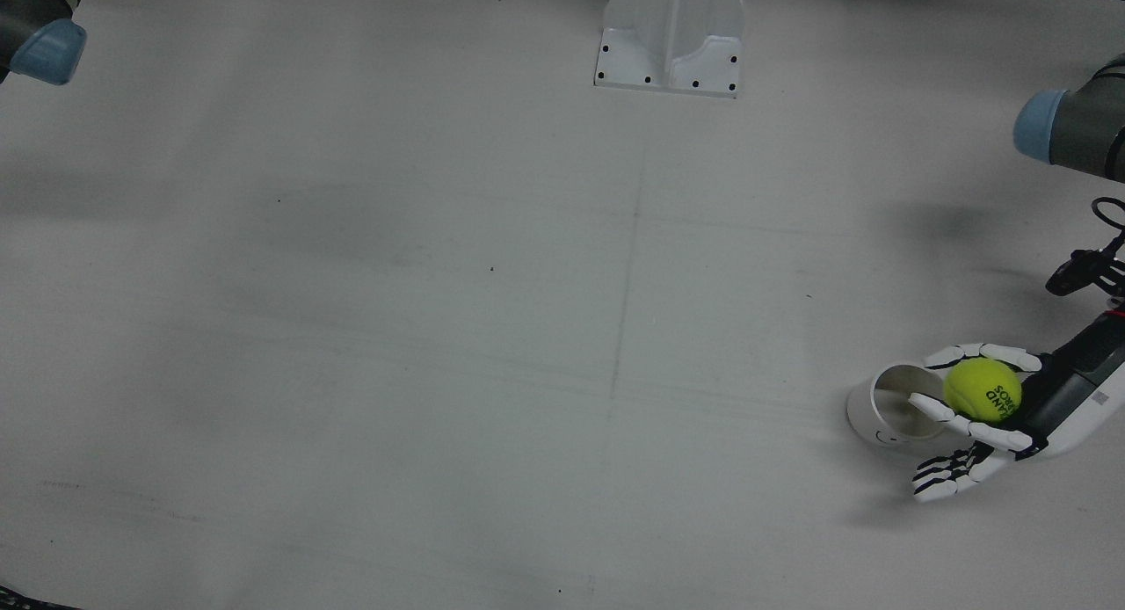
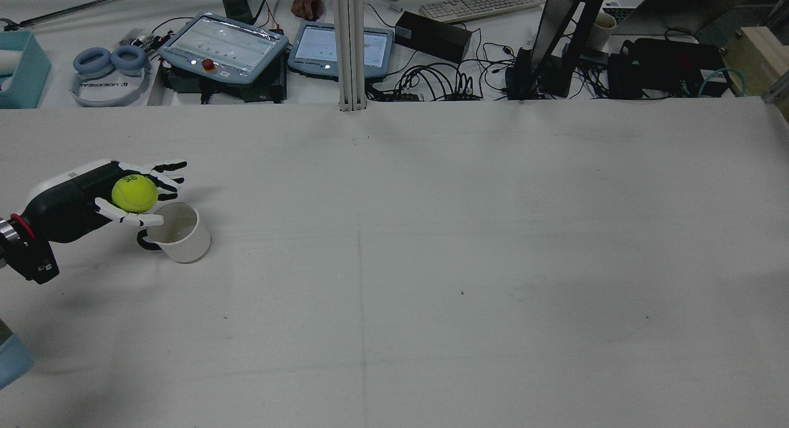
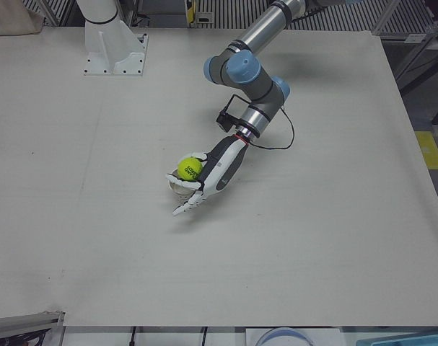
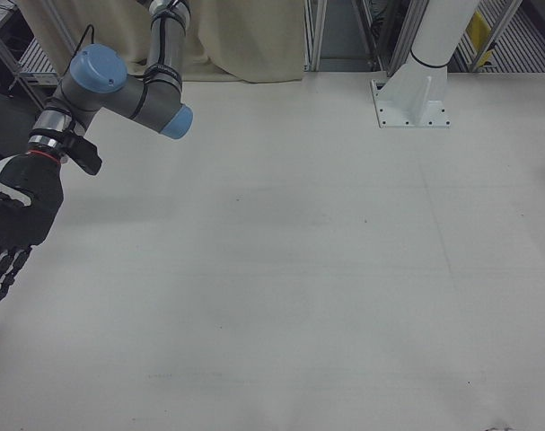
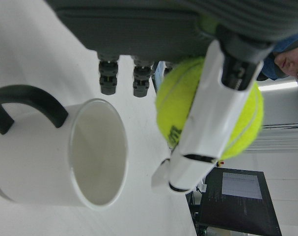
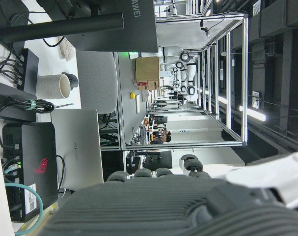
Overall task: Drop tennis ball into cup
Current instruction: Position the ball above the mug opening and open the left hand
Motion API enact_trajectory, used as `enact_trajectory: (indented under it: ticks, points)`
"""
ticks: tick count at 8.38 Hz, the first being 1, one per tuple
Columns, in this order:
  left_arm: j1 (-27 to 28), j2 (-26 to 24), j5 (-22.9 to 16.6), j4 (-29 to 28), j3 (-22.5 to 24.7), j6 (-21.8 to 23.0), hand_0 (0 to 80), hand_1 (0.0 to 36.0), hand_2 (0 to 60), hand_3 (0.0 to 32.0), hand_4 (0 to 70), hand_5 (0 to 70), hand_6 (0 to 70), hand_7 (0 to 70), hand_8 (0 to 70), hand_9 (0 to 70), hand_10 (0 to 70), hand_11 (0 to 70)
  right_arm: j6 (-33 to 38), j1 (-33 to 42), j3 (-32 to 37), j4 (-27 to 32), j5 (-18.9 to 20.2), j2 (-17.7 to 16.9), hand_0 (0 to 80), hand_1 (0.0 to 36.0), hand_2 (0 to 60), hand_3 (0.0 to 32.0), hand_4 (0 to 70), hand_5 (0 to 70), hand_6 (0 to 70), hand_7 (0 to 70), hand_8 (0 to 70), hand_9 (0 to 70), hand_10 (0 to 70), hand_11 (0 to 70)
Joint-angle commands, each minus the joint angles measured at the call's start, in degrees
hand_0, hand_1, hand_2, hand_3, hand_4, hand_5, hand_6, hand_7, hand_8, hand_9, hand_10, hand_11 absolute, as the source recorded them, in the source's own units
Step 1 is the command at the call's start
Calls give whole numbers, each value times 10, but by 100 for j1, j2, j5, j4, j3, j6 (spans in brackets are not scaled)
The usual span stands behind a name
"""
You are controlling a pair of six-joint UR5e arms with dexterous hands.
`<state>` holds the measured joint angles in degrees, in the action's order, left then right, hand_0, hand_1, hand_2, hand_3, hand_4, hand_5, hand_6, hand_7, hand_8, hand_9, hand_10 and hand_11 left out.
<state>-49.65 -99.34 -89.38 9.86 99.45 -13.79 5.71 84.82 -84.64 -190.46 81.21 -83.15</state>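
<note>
Directly below and just ahead of the left hand stands the white cup, its mouth open upward and unobstructed. Past the cup the table is bare; only the white pedestal stands well away.

In the left-front view, the white ceramic mug with a black handle is largely covered by the yellow-green tennis ball and the white-and-black left hand; its handle cannot be seen there. In the front view the handle is likewise hidden, and the ball's black lettering is cut short by a finger. In the right-front view, the dark right hand is cropped by the picture's left edge, but its fingers can be seen to be open. In the left hand view, the mug's base is cut off.
</note>
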Motion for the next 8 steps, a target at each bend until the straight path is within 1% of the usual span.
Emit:
enact_trajectory:
  ticks: [1, 2, 3, 5, 7, 8]
  points:
    - [69, 162, 0, 85, 215, 17, 800, 360, 600, 0, 690, 120, 79, 132, 95, 145, 82, 153, 0, 0, 0, 0, 0, 0, 0, 0, 0, 0, 0, 0, 0, 0, 0, 0, 0, 0]
    - [69, -152, 0, 312, 189, 17, 800, 360, 600, 0, 690, 120, 78, 132, 94, 143, 82, 153, 0, 0, 0, 0, 0, 0, 0, 0, 0, 0, 0, 0, 0, 0, 0, 0, 0, 0]
    - [78, -260, 0, 367, 128, -9, 800, 360, 600, 0, 686, 120, 77, 129, 93, 141, 82, 154, 0, 0, 0, 0, 0, 0, 0, 0, 0, 0, 0, 0, 0, 0, 0, 0, 0, 0]
    - [43, -243, 0, 280, -21, -18, 800, 360, 600, 0, 683, 120, 77, 128, 92, 140, 83, 155, 0, 0, 0, 0, 0, 0, 0, 0, 0, 0, 0, 0, 0, 0, 0, 0, 0, 0]
    - [16, -130, 9, 209, 57, 8, 800, 360, 600, 0, 672, 120, 79, 137, 90, 140, 82, 153, 0, 0, 0, -9, 0, 0, 0, 0, 0, 0, 0, 0, 0, 0, 0, 0, 0, 0]
    - [25, -112, 0, 183, 66, 17, 800, 360, 600, 0, 544, 126, 81, 146, 90, 138, 81, 154, 0, 0, 0, 0, 0, 0, 0, 0, 0, 0, 0, 0, 0, 0, 0, 0, 0, 0]
